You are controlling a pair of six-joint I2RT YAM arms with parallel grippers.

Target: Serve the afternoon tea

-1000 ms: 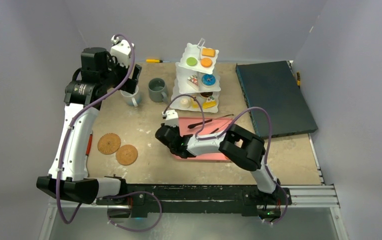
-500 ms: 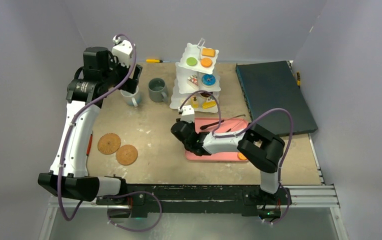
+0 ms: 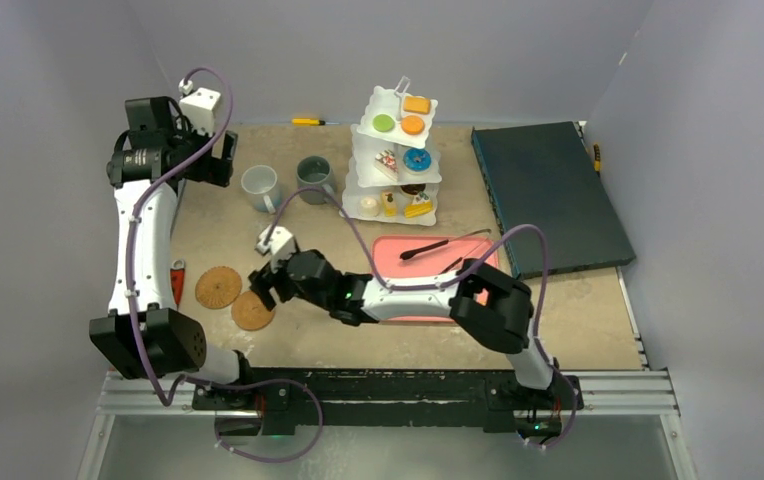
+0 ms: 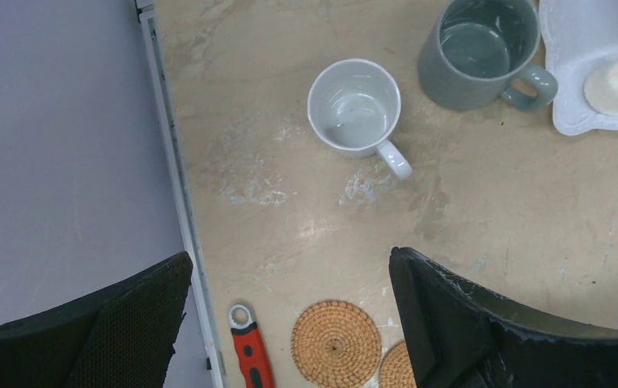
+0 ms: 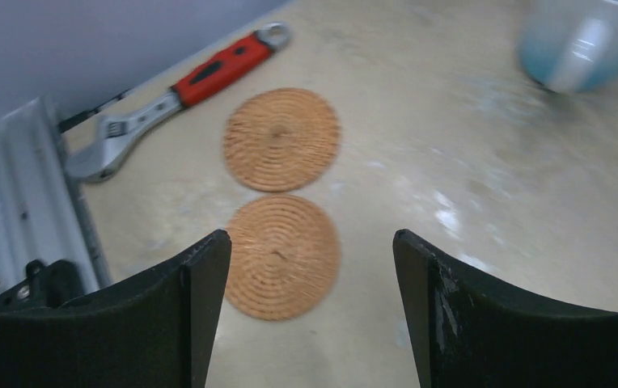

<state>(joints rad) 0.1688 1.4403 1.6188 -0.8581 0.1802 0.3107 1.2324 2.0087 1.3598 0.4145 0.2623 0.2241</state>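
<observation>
The white three-tier stand [image 3: 399, 150] holds several toy pastries and donuts at the back middle. The white mug [image 3: 259, 187] and the grey mug [image 3: 314, 178] stand side by side left of it. Both show in the left wrist view, white [image 4: 356, 109] and grey [image 4: 480, 52]. Two cork coasters [image 3: 218, 287] [image 3: 253, 310] lie at the front left. My left gripper [image 3: 214, 162] is open and empty, raised to the left of the white mug. My right gripper [image 3: 264, 286] is open and empty just above the coasters; the nearer coaster [image 5: 283, 255] lies below its fingers.
A pink tray [image 3: 463, 300] with black tongs [image 3: 443, 243] lies right of centre. A dark blue mat [image 3: 548, 195] covers the right side. A red-handled wrench [image 3: 178, 283] lies by the left edge, left of the coasters. A yellow screwdriver [image 3: 308, 121] lies at the back.
My left gripper has moved away from the white mug, down and to the left. My right arm has swung left from the pink tray to above the coasters.
</observation>
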